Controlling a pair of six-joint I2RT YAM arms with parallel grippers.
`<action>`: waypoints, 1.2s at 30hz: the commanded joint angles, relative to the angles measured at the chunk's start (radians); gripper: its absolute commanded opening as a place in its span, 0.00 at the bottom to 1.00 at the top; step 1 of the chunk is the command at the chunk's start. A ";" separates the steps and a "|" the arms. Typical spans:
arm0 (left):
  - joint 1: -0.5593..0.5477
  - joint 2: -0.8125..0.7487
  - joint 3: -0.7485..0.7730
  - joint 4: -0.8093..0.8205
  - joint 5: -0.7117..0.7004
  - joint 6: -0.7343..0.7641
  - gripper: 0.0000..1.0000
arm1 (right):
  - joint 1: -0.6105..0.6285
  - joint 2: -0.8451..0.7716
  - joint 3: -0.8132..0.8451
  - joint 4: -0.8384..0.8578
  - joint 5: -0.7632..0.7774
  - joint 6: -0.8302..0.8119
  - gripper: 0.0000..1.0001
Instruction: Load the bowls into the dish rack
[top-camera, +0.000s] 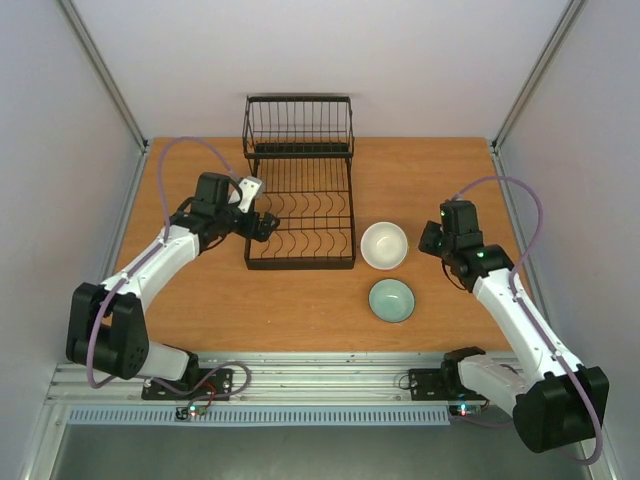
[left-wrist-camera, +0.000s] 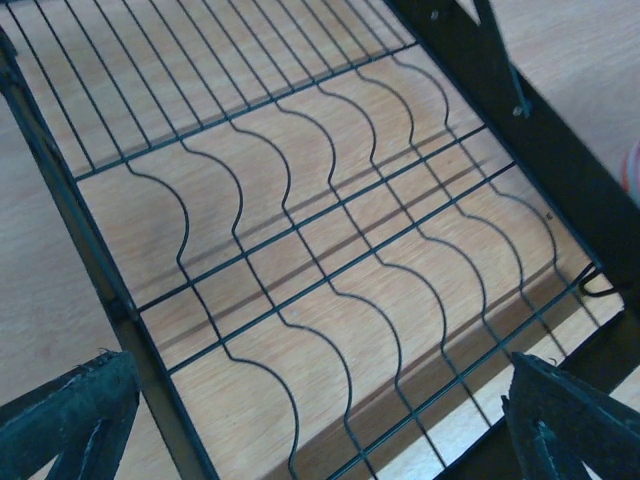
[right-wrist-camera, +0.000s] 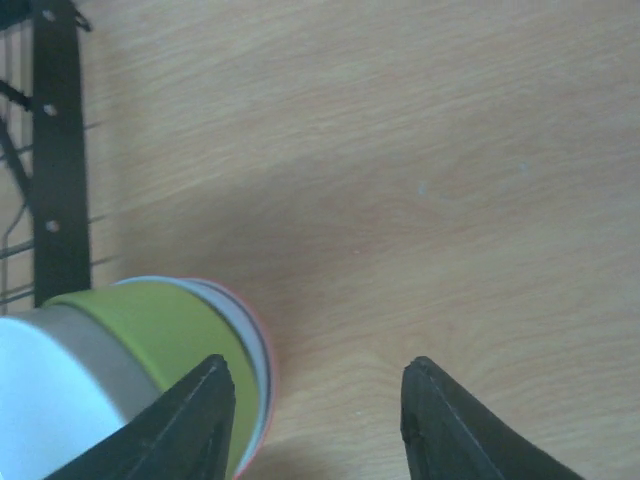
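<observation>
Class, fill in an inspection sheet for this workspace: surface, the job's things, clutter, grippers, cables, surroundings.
Surface: wooden table, no spills seen.
Job's things: dish rack holds no bowl; stack of bowls just right of it, white one on top, a yellow-green one further down; pale teal bowl alone, nearer the arms.
Clutter: nothing seen.
Grippers: left gripper over the rack's left edge, jaws open, empty; right gripper beside the stack, jaws open, empty.
Cables: left purple cable and right purple cable each loop above an arm.
Surroundings: white walls; metal rail at the near edge.
</observation>
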 joint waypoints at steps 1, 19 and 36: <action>0.003 -0.017 -0.030 0.014 -0.056 0.029 0.99 | 0.090 -0.013 0.069 -0.015 -0.001 -0.060 0.43; 0.002 0.025 -0.029 0.018 -0.080 0.033 0.99 | 0.280 0.278 0.258 -0.164 0.205 -0.077 0.25; 0.002 0.038 -0.032 0.022 -0.083 0.035 1.00 | 0.299 0.333 0.266 -0.182 0.242 -0.072 0.15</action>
